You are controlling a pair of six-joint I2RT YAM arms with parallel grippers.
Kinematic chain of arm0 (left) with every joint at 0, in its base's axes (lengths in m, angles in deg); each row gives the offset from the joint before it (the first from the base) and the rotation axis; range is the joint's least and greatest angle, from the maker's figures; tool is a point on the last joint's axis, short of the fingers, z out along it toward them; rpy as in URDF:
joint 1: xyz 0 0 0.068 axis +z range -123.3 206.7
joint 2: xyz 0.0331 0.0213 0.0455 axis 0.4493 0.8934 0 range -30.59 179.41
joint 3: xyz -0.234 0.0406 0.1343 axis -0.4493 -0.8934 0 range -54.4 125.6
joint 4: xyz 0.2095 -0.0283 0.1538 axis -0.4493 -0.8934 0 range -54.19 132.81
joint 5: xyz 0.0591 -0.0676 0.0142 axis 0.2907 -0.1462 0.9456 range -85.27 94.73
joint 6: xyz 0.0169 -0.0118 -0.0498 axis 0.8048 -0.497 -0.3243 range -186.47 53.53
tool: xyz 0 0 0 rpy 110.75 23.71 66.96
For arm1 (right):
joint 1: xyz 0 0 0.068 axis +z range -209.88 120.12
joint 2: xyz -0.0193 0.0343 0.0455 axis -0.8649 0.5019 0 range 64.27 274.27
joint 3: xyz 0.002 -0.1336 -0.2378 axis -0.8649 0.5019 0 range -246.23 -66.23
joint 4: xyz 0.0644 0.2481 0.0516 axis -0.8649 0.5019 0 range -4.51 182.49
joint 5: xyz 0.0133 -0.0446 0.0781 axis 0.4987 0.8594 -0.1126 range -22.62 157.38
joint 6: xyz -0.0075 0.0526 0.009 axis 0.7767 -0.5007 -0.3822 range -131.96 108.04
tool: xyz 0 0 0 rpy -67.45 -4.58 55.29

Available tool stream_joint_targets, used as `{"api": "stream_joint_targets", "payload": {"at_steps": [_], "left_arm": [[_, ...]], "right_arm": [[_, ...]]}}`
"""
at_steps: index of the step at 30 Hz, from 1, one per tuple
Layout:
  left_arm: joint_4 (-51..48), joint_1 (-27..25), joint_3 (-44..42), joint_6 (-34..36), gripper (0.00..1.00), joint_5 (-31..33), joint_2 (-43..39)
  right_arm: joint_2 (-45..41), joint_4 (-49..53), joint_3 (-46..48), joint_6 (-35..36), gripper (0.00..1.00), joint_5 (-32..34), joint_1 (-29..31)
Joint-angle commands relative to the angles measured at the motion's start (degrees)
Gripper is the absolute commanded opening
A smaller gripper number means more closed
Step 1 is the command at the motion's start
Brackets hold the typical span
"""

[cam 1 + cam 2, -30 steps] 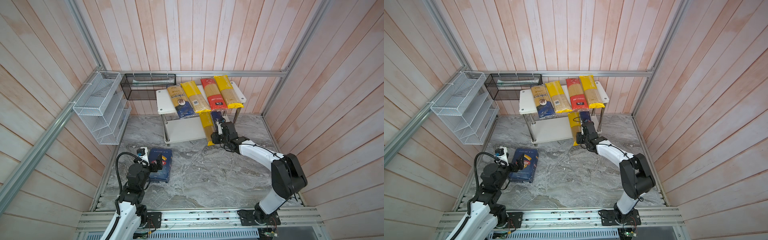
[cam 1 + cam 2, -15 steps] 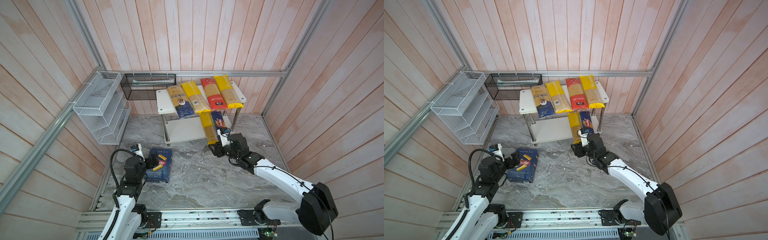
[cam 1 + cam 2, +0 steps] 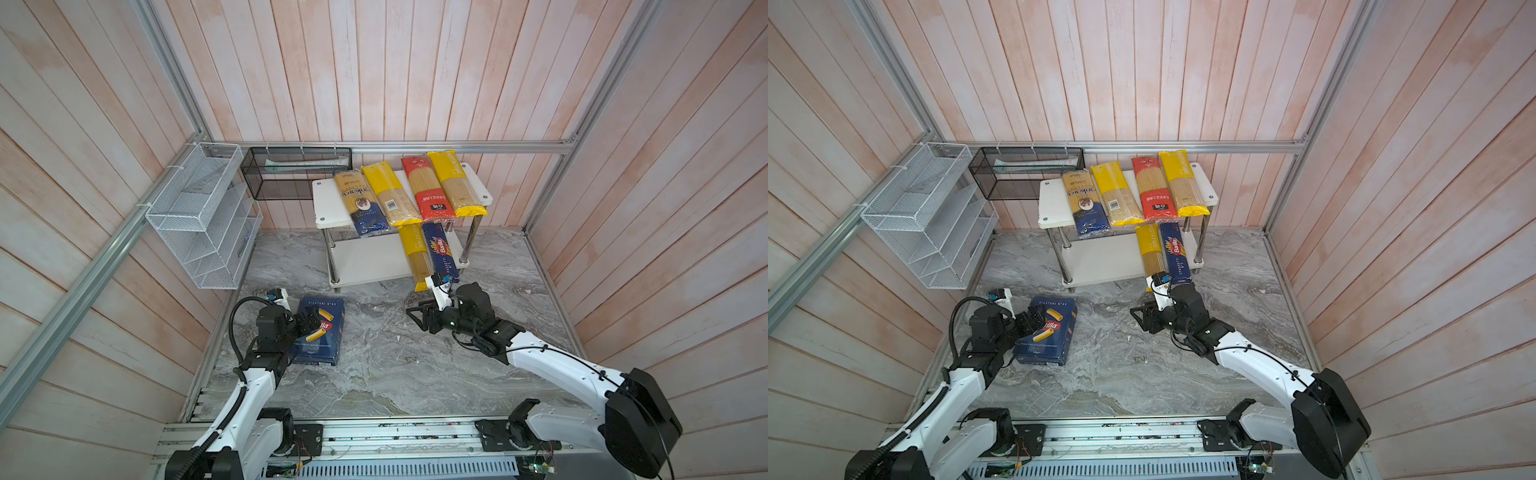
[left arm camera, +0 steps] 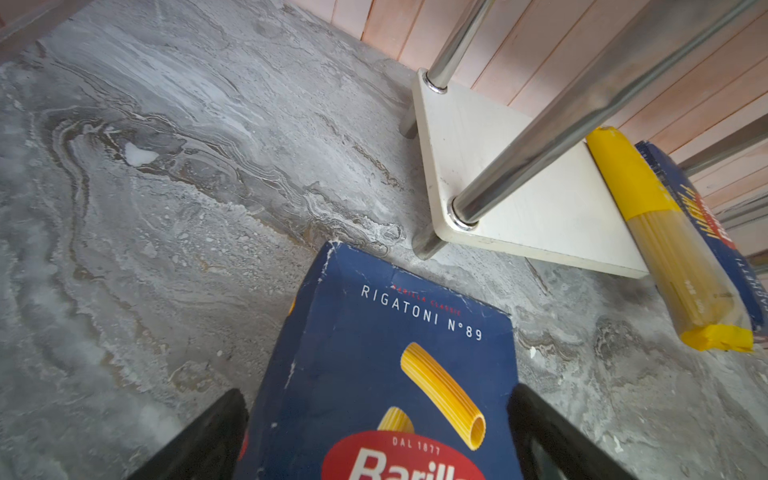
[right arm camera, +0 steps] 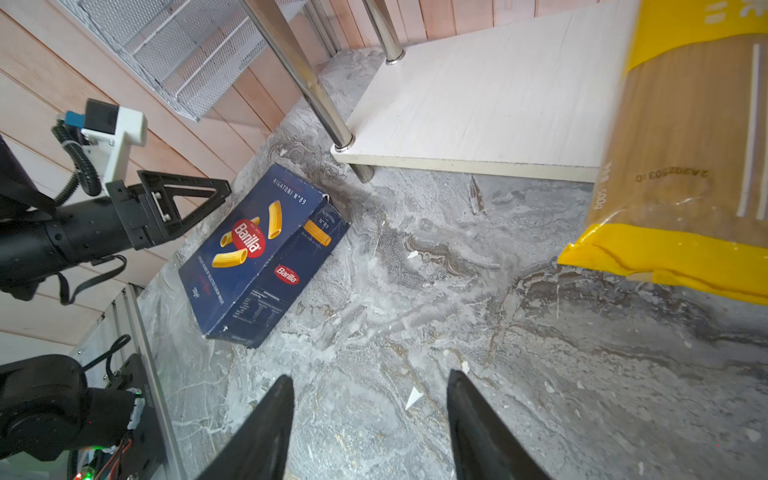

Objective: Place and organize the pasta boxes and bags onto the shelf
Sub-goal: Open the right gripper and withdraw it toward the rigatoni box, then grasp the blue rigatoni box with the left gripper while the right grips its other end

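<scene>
The wide Barilla box (image 3: 320, 330) lies flat on the marble floor at the left. My left gripper (image 3: 309, 324) hovers over it, open, with a finger to either side of it in the left wrist view (image 4: 376, 392). The shelf (image 3: 328, 208) carries several bags on its top board. The clear blue-ended bag (image 3: 361, 203) lies leftmost, the red bag (image 3: 426, 187) further right. On the lower board (image 3: 365, 257) lie a yellow bag (image 3: 415, 253) and the spaghetti box (image 3: 442, 253), both overhanging the front edge. My right gripper (image 3: 415, 318) hangs open and empty above the floor before them.
A white wire mesh rack (image 3: 199, 216) hangs on the left wall. A black mesh basket (image 3: 297, 174) sits behind the shelf's left end. Chrome posts (image 4: 540, 124) stand at the shelf corners. Wooden walls close in on three sides.
My right gripper has drawn back from the lower board toward the front, leaving the spaghetti box there, and its jaws have spread. The left gripper has stayed over the wide box.
</scene>
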Motion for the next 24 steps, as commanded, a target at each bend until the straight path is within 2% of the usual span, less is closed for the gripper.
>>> {"api": "stream_joint_targets", "payload": {"at_steps": [1, 11, 15, 21, 24], "left_arm": [[3.2, 0.2, 0.5, -0.1, 1.00, -2.2, 1.6], [5.2, 0.3, 2.2, 0.2, 1.00, -4.3, 7.1], [4.6, 0.3, 3.4, 0.8, 1.00, -2.7, 8.5], [5.4, 0.3, 4.4, 0.4, 1.00, -5.4, 11.8], [4.8, 0.3, 4.7, 0.2, 1.00, -3.6, 12.0]], "right_arm": [[-2.0, -2.1, 2.1, -2.1, 0.58, -1.7, 0.1], [-6.4, -5.3, 7.7, -4.6, 0.59, 0.0, 0.1], [-6.7, -5.6, 8.1, -5.1, 0.59, -0.3, 0.1], [-6.7, -5.0, 8.1, -4.6, 0.59, 0.2, 0.0], [-6.8, -4.6, 7.8, -4.4, 0.59, 0.2, 0.0]]}}
